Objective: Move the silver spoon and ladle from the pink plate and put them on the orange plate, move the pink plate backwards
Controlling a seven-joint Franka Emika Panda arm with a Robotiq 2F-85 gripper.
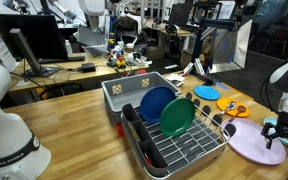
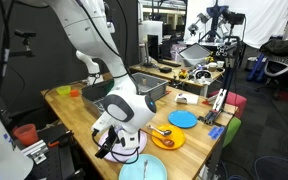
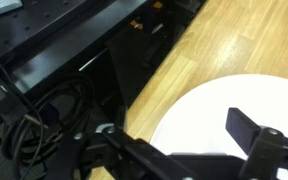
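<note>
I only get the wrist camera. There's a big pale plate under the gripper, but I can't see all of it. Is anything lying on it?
Observer: No. In an exterior view the whole pink plate shows, and it looks bare.
Operator: So where are the spoon and the ladle?
Observer: Some silver cutlery lies on the orange plate, the next plate along. It's the spoon, with the ladle beside it.
Operator: And what's the black thing beside my plate?
Observer: That's the robot's stand, with its cables. A dish rack elsewhere on the table holds a blue plate and a green plate standing on edge.
</note>
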